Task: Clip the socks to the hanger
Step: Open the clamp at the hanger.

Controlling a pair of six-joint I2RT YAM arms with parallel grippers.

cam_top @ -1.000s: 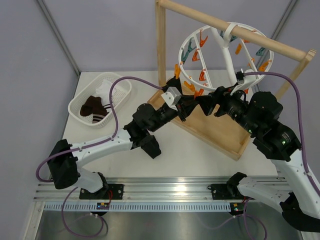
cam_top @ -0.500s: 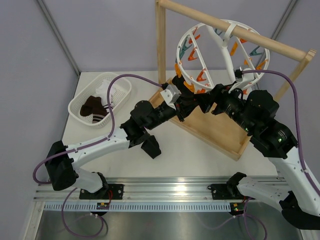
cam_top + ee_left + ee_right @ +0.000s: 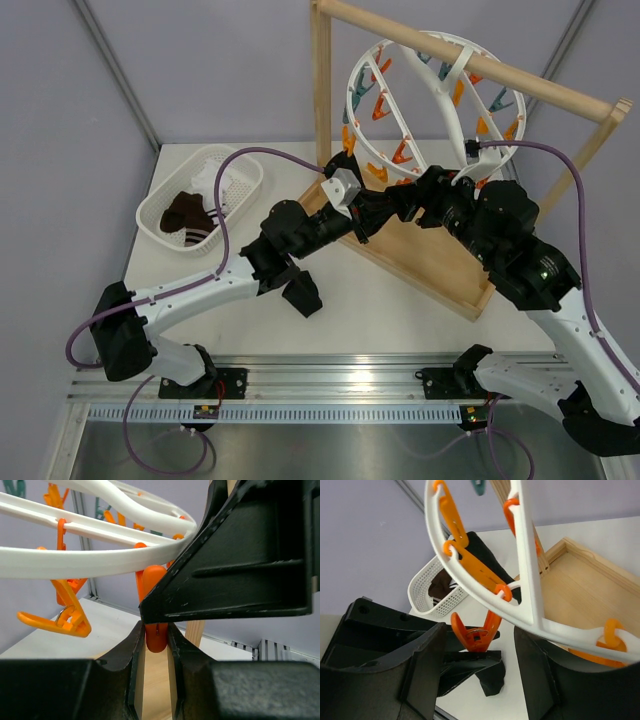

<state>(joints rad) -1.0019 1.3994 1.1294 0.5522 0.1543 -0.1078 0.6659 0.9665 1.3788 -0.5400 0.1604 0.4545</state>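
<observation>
Grey-lilac walls stand around a white worktop [image 3: 400, 310]. On it is a wooden frame stand [image 3: 321, 90], and the hanger [image 3: 449, 108] hangs by its hook from the top bar, tilted to one side. At the left, a white mesh basket [image 3: 245, 185] holds the socks [image 3: 185, 210], dark ones and a striped one. The left end effector [image 3: 156, 630] is clamped on the lower end of an orange clip [image 3: 155, 587] that hangs from the ring. The right end effector [image 3: 480, 645] has its fingers apart, with the ring's rim and that clip in the gap. I cannot tell if they touch the rim.
</observation>
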